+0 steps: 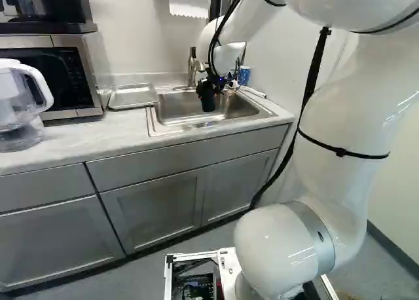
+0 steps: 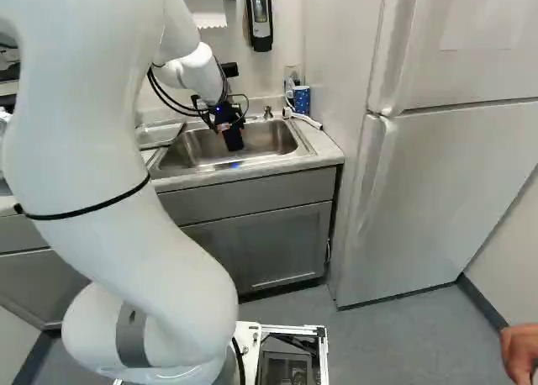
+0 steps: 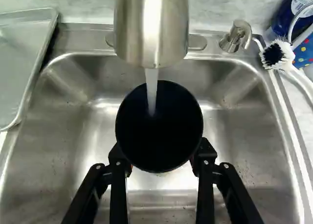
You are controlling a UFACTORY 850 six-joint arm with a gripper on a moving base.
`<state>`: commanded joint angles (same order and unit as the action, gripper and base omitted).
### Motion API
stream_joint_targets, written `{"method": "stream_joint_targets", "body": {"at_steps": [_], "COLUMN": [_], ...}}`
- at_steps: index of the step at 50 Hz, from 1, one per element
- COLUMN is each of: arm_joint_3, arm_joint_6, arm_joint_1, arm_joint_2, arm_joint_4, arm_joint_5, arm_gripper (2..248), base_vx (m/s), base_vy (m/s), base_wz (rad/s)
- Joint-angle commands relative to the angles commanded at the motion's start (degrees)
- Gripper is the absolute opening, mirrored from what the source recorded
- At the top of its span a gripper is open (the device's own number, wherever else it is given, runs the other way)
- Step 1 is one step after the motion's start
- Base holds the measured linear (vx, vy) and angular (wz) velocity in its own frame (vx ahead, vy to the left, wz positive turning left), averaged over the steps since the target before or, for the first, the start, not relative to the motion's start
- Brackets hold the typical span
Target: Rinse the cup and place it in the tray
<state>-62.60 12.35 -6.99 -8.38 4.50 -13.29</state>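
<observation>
Right now the gripper [image 1: 208, 85] is closed on the cup [image 3: 159, 128], one finger pressed to each side of its black wall. The cup is near the middle of the left base view, in the upper half of the frame, over the sink [image 3: 244, 131]. Its round mouth faces the wrist camera. Ahead of the fingers, the faucet [image 3: 151, 31] is running, and a stream of water [image 3: 152, 89] drops into the cup.

The tray [image 1: 133, 96], pale and shallow, lies on the counter [image 1: 72, 141] just beside the sink, left of it in the left base view; the cup is well apart from it. Farther left in that frame are the microwave [image 1: 65, 74] and, at the edge, a clear pitcher [image 1: 21, 103].

Behind the sink's rim, beside the faucet, stands a metal soap pump [image 3: 236, 36]. Near it is a white brush [image 3: 277, 55] with dark bristles at the center, next to a blue tumbler [image 2: 302, 99] with colored dots. The fridge [image 2: 437, 183] fills much of the right side of the right base view, and a soap dispenser [image 2: 260, 15] hangs on the wall at the upper middle.
</observation>
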Motion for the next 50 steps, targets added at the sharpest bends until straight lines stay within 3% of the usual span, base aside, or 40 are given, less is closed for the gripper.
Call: {"method": "stream_joint_targets", "body": {"at_steps": [19,50], "arm_joint_3": [-2.89,-1.42], "arm_joint_6": [0.00,0.00], "arm_joint_1": [-0.24,-0.42], "arm_joint_2": [-2.60,-1.29], "arm_joint_4": [0.00,0.00], "arm_joint_5": [0.00,0.00], "arm_gripper": [124,124], "base_vx": [0.000,0.000], "base_vy": [0.000,0.000], "base_wz": [0.000,0.000]}}
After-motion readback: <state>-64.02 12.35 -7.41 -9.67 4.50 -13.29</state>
